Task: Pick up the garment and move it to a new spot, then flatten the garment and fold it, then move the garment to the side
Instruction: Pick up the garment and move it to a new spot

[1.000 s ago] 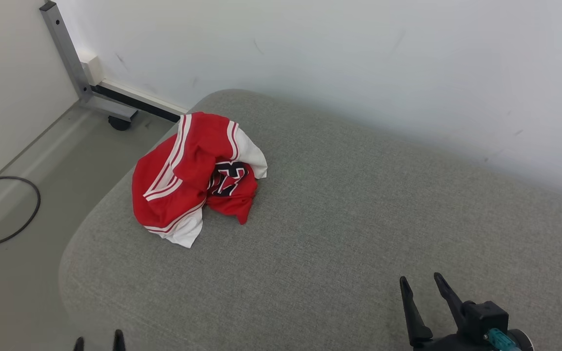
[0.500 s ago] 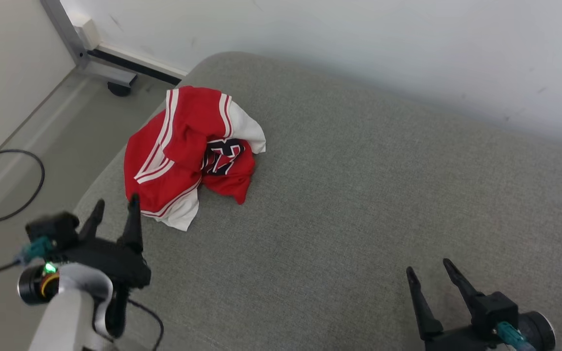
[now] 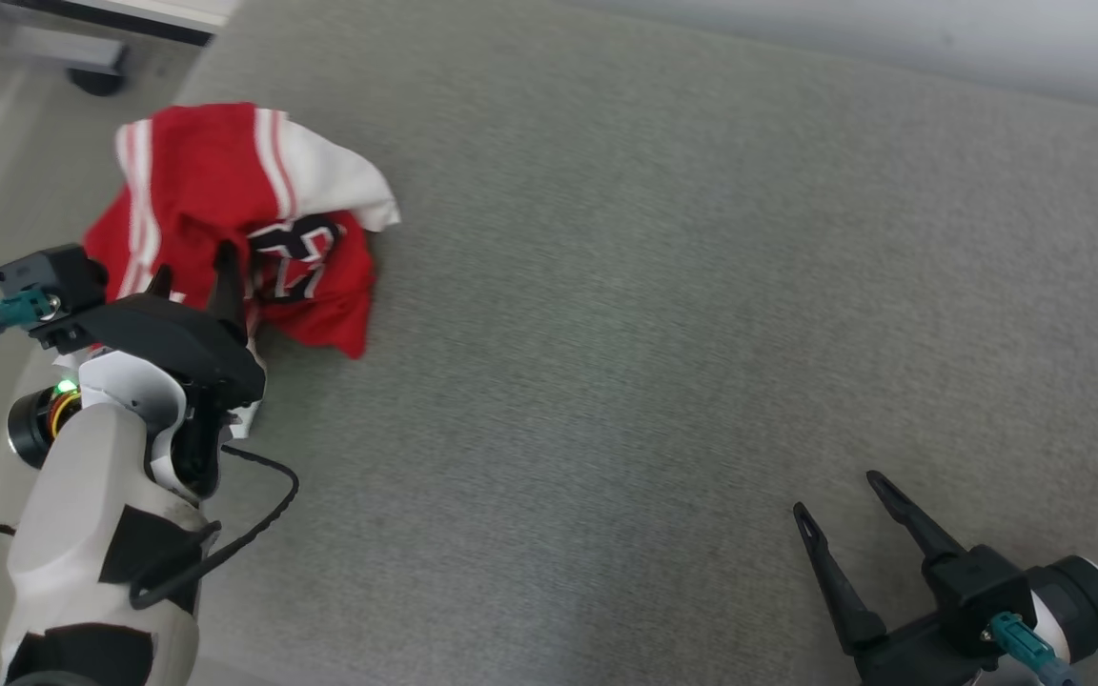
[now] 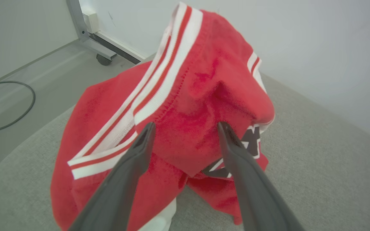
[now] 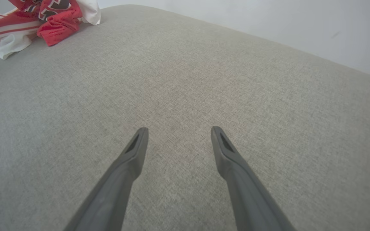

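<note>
A red garment [image 3: 206,181] lies in a bumpy heap on the far left part of the grey padded bench [image 3: 654,286]. It has white stripes and white patches. Some dark letters or numbers show in its folds, but they are too crumpled to read. One white corner sticks out on the near side of the heap.

The left gripper [image 3: 193,262] is right at the near edge of the heap. Its jaws are open wide, and nothing is held between them. In the left wrist view the two dark fingers [image 4: 130,170] point at a fold of red cloth on the garment [image 4: 204,80], one on each side of it. I cannot tell if the tips touch the cloth. The pale forearm [image 3: 82,534] comes up from the near left corner, with a black wire looping beside it.

The right gripper [image 3: 839,494] is at the near right, well apart from the garment. Its jaws are open wide too, and they hold nothing. In the right wrist view the right gripper [image 5: 179,128] is above bare grey cloth of the bench [image 5: 204,80], and the garment [image 5: 59,29] sits far away in the top left corner.

A white wall [image 4: 316,48] stands behind the bench. On the floor [image 4: 43,80] to the left there is a black cable [image 4: 27,109] and a metal frame with a small wheel [image 4: 103,59].
</note>
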Controlling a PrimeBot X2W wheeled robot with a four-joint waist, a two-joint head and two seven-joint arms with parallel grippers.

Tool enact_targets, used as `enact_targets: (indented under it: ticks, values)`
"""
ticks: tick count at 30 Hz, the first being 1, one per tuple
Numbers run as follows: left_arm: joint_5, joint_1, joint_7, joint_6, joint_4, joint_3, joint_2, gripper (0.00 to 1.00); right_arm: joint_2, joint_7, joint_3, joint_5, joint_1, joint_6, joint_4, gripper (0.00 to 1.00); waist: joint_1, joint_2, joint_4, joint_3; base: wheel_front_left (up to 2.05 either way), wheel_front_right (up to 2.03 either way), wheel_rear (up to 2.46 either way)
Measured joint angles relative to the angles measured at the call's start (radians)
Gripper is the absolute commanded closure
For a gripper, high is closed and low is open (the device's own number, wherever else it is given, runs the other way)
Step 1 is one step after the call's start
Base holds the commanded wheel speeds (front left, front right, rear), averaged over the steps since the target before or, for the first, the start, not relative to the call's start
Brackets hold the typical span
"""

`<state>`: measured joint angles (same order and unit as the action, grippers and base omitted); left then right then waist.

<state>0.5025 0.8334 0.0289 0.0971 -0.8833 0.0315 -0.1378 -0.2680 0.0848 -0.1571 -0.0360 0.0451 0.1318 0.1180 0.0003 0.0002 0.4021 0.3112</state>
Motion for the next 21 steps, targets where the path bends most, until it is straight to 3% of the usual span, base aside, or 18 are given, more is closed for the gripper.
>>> enact_targets:
  ticks: [3, 8, 9, 10, 11, 21]
  values:
    - [0.001, 0.024, -0.003, -0.012, -0.053, 0.006, -0.006, 0.0, -0.007, 0.011, 0.001, -0.002, 0.007, 0.0, 0.033, 0.0, -0.0001, 0.0, -0.038, 0.033, 0.0, 0.0, 0.0]
    - [-0.003, 0.064, -0.063, -0.082, -0.113, 0.02, -0.028, 0.0, -0.007, 0.017, -0.003, -0.005, 0.006, 0.0, 0.062, 0.0, 0.0, 0.0, -0.092, 0.078, 0.0, 0.0, 0.0]
    - [-0.004, 0.07, -0.078, -0.09, -0.123, 0.022, -0.032, 0.05, -0.005, 0.017, -0.004, -0.007, 0.006, 0.0, 0.062, 0.0, 0.0, 0.0, -0.101, 0.085, 0.0, 0.0, 0.0]
    - [-0.008, 0.075, -0.093, -0.097, -0.13, 0.021, -0.034, 0.89, -0.003, 0.016, -0.006, -0.007, 0.006, 0.0, 0.061, 0.0, 0.0, 0.0, -0.109, 0.091, 0.0, 0.0, 0.0]
    - [-0.012, 0.079, -0.109, -0.102, -0.136, 0.018, -0.034, 1.0, -0.002, 0.016, -0.007, -0.009, 0.005, 0.0, 0.058, 0.0, -0.0001, 0.0, -0.117, 0.096, 0.0, 0.0, 0.0]
    - [-0.06, 0.108, -0.133, -0.06, -0.191, -0.04, -0.088, 1.0, 0.042, -0.024, -0.057, -0.028, -0.028, 0.0, -0.032, 0.0, -0.0003, 0.0, -0.134, 0.051, 0.0, 0.0, 0.0]
